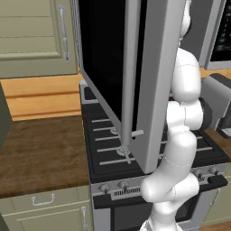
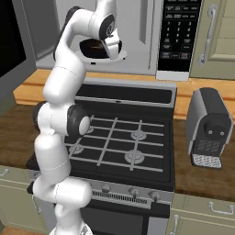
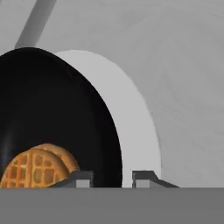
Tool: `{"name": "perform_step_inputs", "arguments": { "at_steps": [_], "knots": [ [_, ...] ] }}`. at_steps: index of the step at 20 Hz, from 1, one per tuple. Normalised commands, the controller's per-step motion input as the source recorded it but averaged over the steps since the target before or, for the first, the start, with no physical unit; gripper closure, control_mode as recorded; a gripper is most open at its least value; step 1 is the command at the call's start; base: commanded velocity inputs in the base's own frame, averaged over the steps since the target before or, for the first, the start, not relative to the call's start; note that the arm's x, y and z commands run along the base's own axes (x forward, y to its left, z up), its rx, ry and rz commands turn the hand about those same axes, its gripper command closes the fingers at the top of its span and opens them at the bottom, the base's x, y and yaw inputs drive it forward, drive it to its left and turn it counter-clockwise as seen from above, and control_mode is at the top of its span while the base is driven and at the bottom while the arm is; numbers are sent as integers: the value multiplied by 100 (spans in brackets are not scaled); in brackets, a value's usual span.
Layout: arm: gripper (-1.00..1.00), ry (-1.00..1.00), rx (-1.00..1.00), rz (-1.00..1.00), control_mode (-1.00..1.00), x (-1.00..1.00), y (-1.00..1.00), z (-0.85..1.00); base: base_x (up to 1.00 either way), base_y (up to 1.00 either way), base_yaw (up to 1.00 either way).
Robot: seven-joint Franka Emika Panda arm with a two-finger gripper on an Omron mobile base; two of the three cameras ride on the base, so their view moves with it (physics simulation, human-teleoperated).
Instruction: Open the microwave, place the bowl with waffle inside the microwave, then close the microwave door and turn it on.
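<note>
1. Wide silver-grey microwave (image 2: 137,41) hangs above the black gas stove with grates (image 2: 124,142). Its silver-framed door with black window (image 1: 135,67) stands swung fully out to the left, its edge toward the left base camera.
2. Small shallow round black bowl (image 3: 52,118) sits inside the cavity on the white round turntable plate (image 3: 135,127). Two golden-brown grid-patterned waffles lie in it.
3. Two-finger gripper (image 3: 112,178) is inside the cavity at the bowl's rim. The jaws are slightly parted with the rim between the fingertips (image 3: 81,178); whether they touch it I cannot tell.
4. Clearance: grey cavity walls are close around the hand. The white arm (image 2: 64,92) reaches in from the front left, and the open door stands near its left side.
5. Stove top below is unoccupied. Grey-and-black coffee machine (image 2: 209,128) stands on the brown wooden counter (image 2: 202,176) to the right, well apart from the arm.
6. Dark button panel (image 2: 176,32) carries white markings, too small to read.
</note>
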Motion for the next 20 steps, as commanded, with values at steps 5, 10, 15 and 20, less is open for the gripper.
{"name": "perform_step_inputs", "arguments": {
  "at_steps": [5, 10, 15, 20],
  "knots": [
    [-100, -11, 3, 0, -100, -7, 0, -10, 0, 0, 0],
    [-100, -35, 3, 0, -100, -74, 0, -6, 0, 0, 0],
    [-100, -28, 1, 0, -100, -100, -3, 0, 0, 0, 0],
    [-100, -9, 3, -1, -100, -100, -22, -5, 0, 0, 0]
  ]
}}
